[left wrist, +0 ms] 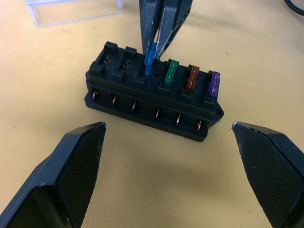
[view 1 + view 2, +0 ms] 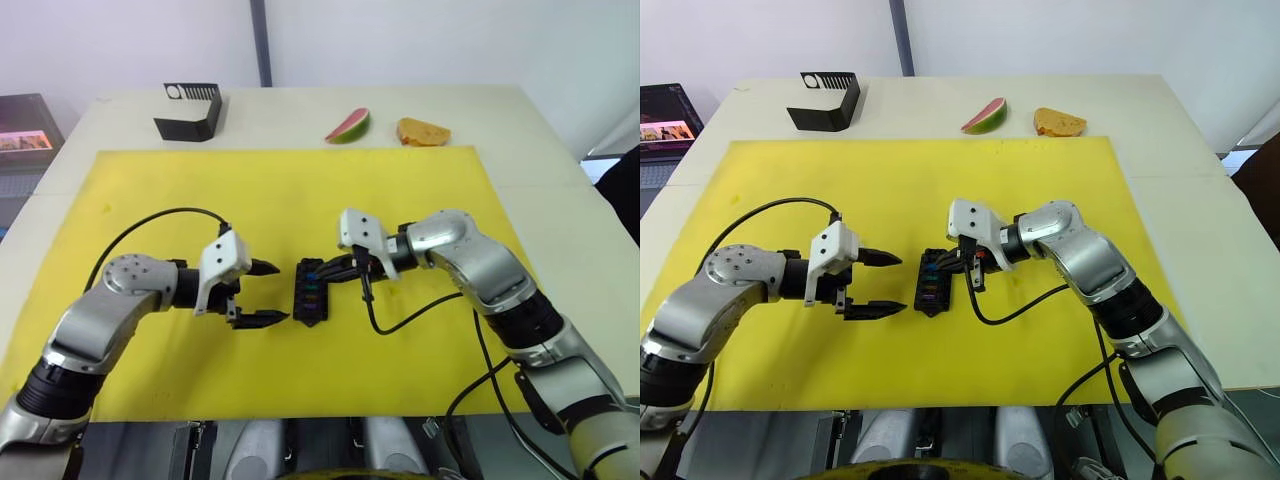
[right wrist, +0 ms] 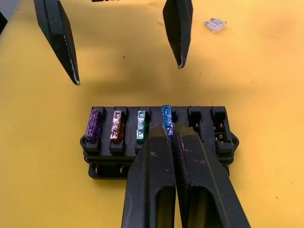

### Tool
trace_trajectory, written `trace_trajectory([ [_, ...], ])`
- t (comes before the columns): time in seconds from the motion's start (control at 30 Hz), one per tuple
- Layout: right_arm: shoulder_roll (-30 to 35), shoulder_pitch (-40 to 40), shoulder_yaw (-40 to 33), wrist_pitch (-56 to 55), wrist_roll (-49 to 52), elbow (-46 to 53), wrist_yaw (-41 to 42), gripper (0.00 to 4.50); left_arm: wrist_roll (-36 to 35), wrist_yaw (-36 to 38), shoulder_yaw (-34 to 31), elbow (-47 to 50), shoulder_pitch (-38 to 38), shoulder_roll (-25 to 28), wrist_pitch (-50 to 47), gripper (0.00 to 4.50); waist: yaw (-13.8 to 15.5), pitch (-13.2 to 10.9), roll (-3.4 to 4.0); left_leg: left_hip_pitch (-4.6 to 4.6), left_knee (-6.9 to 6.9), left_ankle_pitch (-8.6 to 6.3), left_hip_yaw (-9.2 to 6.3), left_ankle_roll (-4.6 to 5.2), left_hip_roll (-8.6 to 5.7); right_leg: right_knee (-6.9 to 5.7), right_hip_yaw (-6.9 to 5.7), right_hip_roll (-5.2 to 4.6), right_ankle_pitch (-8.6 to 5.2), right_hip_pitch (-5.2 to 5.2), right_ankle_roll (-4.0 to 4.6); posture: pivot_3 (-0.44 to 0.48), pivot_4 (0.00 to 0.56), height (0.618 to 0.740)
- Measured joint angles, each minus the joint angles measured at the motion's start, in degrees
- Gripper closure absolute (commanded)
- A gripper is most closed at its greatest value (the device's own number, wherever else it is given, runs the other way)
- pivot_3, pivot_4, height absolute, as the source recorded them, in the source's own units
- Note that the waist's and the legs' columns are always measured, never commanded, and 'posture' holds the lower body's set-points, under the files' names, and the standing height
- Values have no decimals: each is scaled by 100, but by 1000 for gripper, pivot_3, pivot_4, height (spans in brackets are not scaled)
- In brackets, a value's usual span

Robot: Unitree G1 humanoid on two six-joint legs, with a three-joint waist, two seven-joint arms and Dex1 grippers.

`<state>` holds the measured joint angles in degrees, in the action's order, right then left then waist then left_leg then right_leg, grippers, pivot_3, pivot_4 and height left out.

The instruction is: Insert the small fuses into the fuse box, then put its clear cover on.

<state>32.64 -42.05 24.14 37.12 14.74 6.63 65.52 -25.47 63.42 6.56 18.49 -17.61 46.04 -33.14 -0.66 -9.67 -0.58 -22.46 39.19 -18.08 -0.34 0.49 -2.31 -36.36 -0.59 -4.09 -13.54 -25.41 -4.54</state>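
Mid-insertion, fourth of six: right gripper [image 3: 167, 134] clamped on a blue fuse [image 3: 166, 116] half-seated in the fuse box [image 2: 309, 292] at mat centre, left gripper [image 2: 262, 293] spread open just beside; next, pressing straight down, then fetching the pale fuse [image 3: 215, 24].

We see a pale table [image 2: 560, 200] covered by a yellow mat [image 2: 300, 190], standing against a white wall [image 2: 420, 40] with a dark vertical strip [image 2: 261, 40]. To the left sits a dark screen [image 2: 25, 125].
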Motion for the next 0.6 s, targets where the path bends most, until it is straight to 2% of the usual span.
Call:
trace_trajectory([
  [0.6,-50,-71,-88,118,3,96,-106,4500,7,20,1,-32,-64,4,14,23,-2,0,-1,0,2,0,0,-1,0,-2,0,0,0,0,0,0,150,740],
])
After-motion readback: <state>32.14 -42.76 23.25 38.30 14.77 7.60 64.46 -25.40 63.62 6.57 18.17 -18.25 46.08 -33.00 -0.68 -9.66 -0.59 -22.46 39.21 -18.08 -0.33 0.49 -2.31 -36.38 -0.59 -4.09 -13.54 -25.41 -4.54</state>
